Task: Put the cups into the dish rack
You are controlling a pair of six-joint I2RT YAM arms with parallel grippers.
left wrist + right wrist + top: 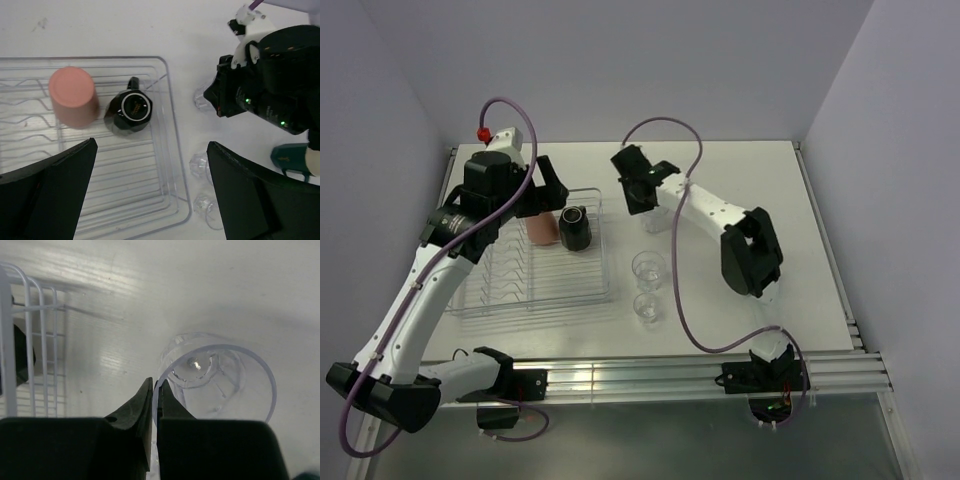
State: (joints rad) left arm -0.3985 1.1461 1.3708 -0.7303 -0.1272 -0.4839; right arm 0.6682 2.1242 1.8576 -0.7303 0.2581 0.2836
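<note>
The top camera looks steeply down from the near edge over the whole white counter (750, 190). The left wrist camera overlooks the same clear ribbed plastic dish rack (145, 170). The right wrist camera sits close above a clear tumbler (225, 370).

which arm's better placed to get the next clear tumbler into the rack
Right. The right end effector is shut on the rim of a clear tumbler just beside the dish rack. The left end effector hangs open over the rack, holding nothing.

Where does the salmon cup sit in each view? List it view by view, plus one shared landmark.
Top external: salmon cup in the dish rack's far end, left of the black mug.
Left wrist: salmon cup upper left, inside the rack.
Right wrist: not in it.
Shared landmark: the dish rack.
</note>
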